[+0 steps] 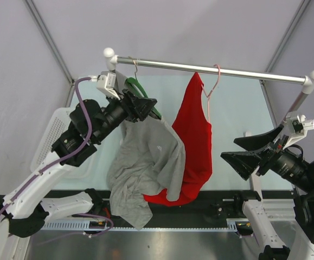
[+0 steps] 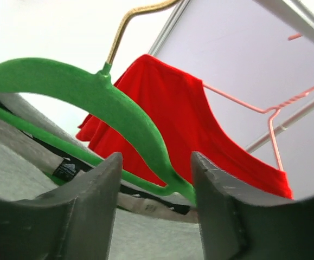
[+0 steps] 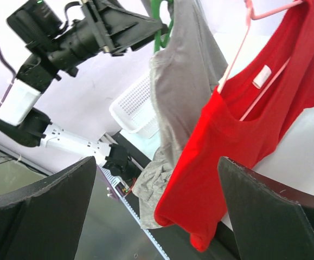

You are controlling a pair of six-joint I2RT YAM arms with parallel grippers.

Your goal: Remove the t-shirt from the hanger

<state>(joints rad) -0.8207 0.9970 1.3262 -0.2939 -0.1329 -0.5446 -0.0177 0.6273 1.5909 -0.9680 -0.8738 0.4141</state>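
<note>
A grey t-shirt [image 1: 146, 162] hangs from a green hanger [image 1: 138, 86] at the left end of the rail [image 1: 227, 70], slumped and bunched below it. My left gripper [image 1: 146, 105] is open at the hanger's right shoulder. In the left wrist view the green hanger [image 2: 91, 92] crosses between my fingertips [image 2: 105, 179], its lower corner near the right finger, with grey cloth [image 2: 15, 173] below. My right gripper [image 1: 243, 151] is open and empty, right of the red t-shirt [image 1: 194, 141]. The right wrist view shows the grey shirt [image 3: 181, 92] beyond the open jaws.
The red t-shirt hangs on a pink wire hanger [image 1: 211, 89] mid-rail, touching the grey shirt's right side. A white basket [image 1: 53, 135] sits at the table's left, behind my left arm. The rail's posts stand at both ends.
</note>
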